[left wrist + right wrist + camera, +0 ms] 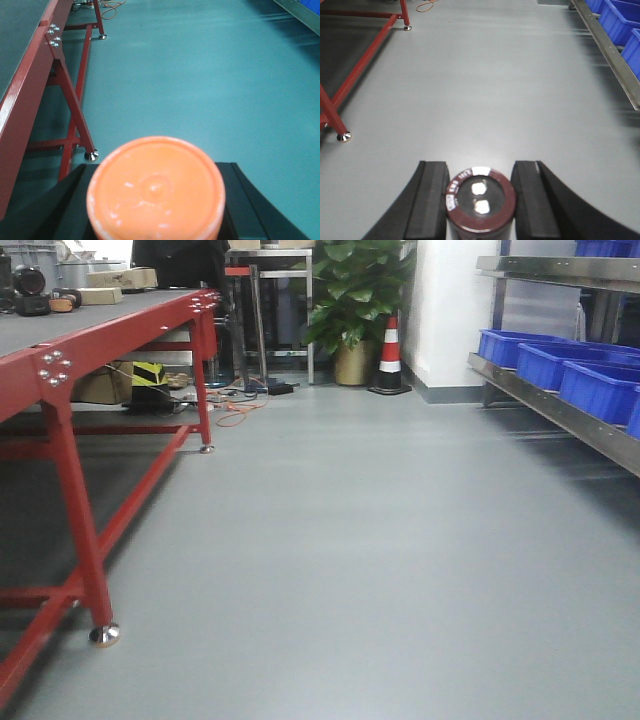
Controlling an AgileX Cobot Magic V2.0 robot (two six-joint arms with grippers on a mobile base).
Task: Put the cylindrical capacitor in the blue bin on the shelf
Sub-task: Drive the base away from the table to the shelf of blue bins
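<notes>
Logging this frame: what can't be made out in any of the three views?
Left wrist: orange-topped cylinder blurred, its body cut off by the bottom edge.
Right wrist: capacitor label print too small; lower body cut off by the bottom edge.
Front: blue bins contents hidden by their walls; shelf cut off by the right edge.

Industrial workshop: red-framed counter point(110, 338) left of the jaws, steel shelf point(560, 413) with blue bins point(600, 390) right, traffic cone point(390, 355) ahead.

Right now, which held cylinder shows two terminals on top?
The dark red cylinder in the right gripper: two silvery terminals on top. The orange-topped cylinder in the left gripper has a plain cap.
</notes>
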